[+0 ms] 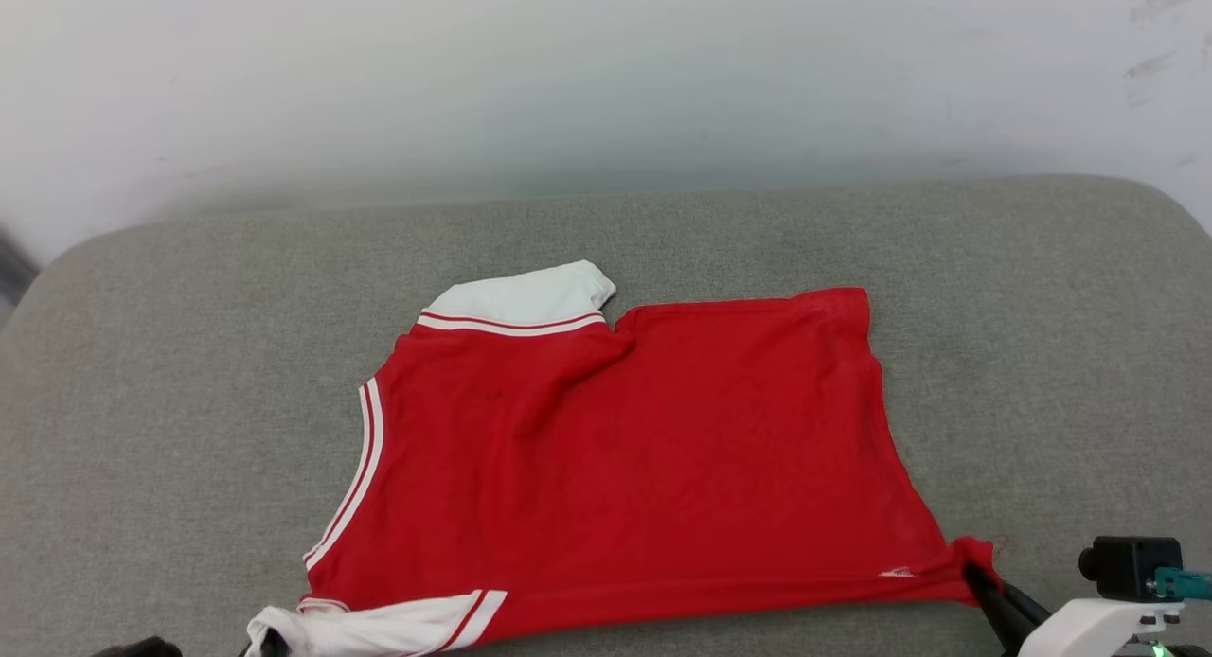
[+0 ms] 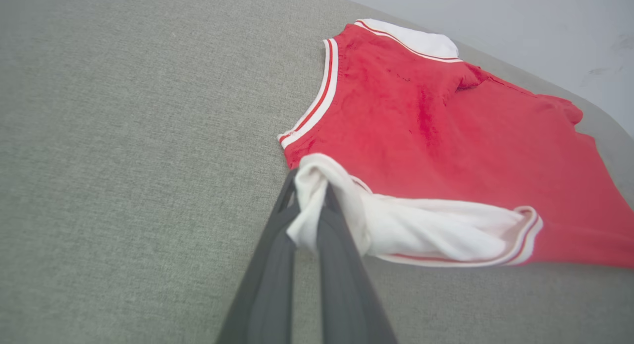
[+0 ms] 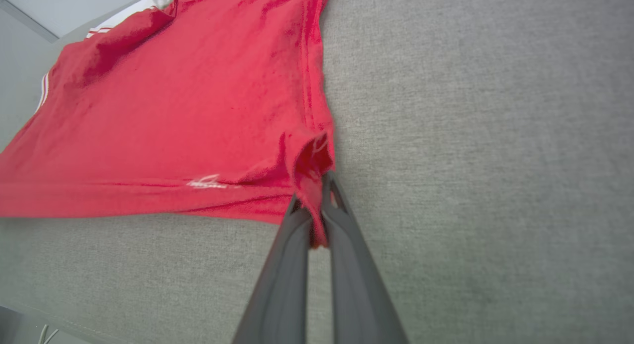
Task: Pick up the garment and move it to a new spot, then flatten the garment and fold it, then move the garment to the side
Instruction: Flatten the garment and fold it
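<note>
1. We are looking at the garment (image 1: 644, 449), which is lying spread out on the grey cushion (image 1: 189, 401). It is sitting toward the near edge, with plain red cloth facing up, its shoulder end pointing to the robot's left and its hem to the right.
2. The far sleeve (image 1: 530, 297) is lying flat and white at the far-left corner, with thin red-and-white stripes running along its seam. The near sleeve (image 2: 436, 230) is lying bunched and folded along the near edge.
3. A crease is running across the red cloth from the armpit below the far sleeve. A small white mark (image 3: 208, 181) is showing close to the near hem.
4. The left gripper (image 2: 309, 190) is pinching the white cloth at the end of the near sleeve. Its two dark fingers are pressed together on it, and the cloth is wrapping over their tips.
5. The right gripper (image 3: 317, 188) is clamping the hem corner (image 3: 309, 160) at the near right, with a strip of red cloth squeezed between its fingers.
6. Between the two grips, the near edge is running fairly straight. The gripped corners are held up off the cushion.
7. In the head view, the right arm's white forearm (image 1: 1089, 629) and its black camera (image 1: 1131, 564) are showing at the lower right.
8. A pale wall (image 1: 568, 70) is rising beyond the cushion's far edge.
</note>
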Robot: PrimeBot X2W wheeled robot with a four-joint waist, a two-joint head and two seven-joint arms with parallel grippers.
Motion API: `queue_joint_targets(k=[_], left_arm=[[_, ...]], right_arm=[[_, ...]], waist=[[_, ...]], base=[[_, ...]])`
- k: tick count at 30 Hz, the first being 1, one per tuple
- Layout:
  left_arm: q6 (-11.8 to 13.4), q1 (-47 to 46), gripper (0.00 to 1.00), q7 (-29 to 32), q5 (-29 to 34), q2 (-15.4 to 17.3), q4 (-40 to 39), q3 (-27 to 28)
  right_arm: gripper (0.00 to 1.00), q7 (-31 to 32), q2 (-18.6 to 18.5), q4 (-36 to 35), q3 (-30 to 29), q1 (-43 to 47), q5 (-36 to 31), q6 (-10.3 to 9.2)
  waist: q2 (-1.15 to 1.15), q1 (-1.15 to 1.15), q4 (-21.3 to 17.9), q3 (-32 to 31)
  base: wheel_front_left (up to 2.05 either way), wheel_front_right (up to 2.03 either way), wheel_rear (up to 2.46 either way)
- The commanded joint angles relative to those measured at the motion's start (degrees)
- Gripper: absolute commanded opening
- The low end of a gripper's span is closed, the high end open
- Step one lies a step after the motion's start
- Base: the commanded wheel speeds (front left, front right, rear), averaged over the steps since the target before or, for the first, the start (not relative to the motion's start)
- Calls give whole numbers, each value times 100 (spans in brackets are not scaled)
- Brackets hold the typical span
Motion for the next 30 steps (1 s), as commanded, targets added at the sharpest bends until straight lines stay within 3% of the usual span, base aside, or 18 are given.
queue_joint_targets(k=[1,5,11,22,23,24,25,26,27,28,30], left_arm=[[33,-143,0,62,-2,87,-35,34],[-52,-657,0,251,70,141,4,-124],[-260,-1652,0,319,152,47,384,-321],[-779,-2678,0,293,55,-222,1668,-653],[-832,-2727,0,311,32,-244,1766,-674],[-882,-2779,0,304,13,-258,1849,-692],[-916,-2809,11,307,4,-266,1928,-709],[-945,-2827,45,301,-17,-284,2012,-714],[-962,-2843,90,280,-34,-300,2065,-714],[-962,-2878,100,224,-31,-299,2100,-682],[-952,-2918,100,182,-47,-274,2153,-634]], right_arm=[[0,173,82,-191,-177,67,-125,-23],[0,699,354,-628,-337,-124,-515,-20],[0,980,638,-779,-336,-745,-795,-18],[0,704,716,-67,-133,-1463,-782,-16],[8,684,718,44,-97,-1473,-775,-16],[24,646,710,132,-62,-1480,-765,-16],[59,593,716,206,-34,-1483,-735,-16],[100,531,710,264,-7,-1490,-722,-16],[100,430,694,294,7,-1492,-719,-16],[100,275,693,291,-39,-1490,-694,-18],[100,8,699,282,-124,-1447,-676,-18]], waist=[[0,2,-12,71],[0,2,6,282],[0,2,27,843],[0,2,27,1460],[0,2,26,1469],[0,2,27,1473],[0,2,30,1469],[0,2,32,1458],[0,2,36,1436],[0,2,42,1408],[0,2,53,1319]], base=[[0,0,0],[0,0,0],[0,0,0],[0,0,0],[0,0,0],[0,0,0],[0,0,0],[0,0,0],[0,0,0],[0,0,0],[0,0,0]])
